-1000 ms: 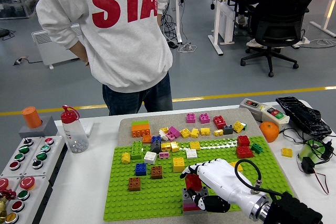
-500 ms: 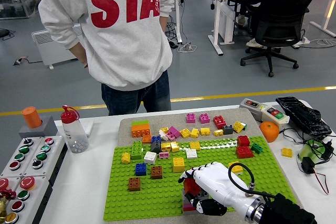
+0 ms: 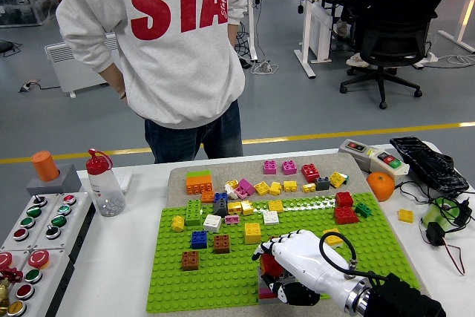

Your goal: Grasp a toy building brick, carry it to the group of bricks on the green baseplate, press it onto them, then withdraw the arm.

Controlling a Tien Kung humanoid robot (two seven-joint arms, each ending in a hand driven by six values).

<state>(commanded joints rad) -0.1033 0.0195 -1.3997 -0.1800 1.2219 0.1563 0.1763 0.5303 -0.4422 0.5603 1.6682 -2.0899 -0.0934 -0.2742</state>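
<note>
One red brick (image 3: 272, 266) sits in the grip of your right hand (image 3: 291, 269), its white fingers (image 3: 286, 246) curled over the top and the thumb side tucked beneath. You have it low over the near edge of the green baseplate (image 3: 223, 276), directly above a small grey-and-pink stack of bricks (image 3: 266, 289) that shows just under the hand. That is the relation to watch: the stack lies straight below the brick, so the coming move looks like a downward press rather than any sideways travel. You cannot see whether the brick's underside already touches the stack's studs; the palm and fingers cover that joint, and the brick's long axis is also hard to read. Your left hand is out of view, so the right does this alone. Loose bricks lie crowded close together toward the far side of the baseplate. A person in a grey sweatshirt (image 3: 159, 42) stands beyond the table, turned away, hands off it.
</note>
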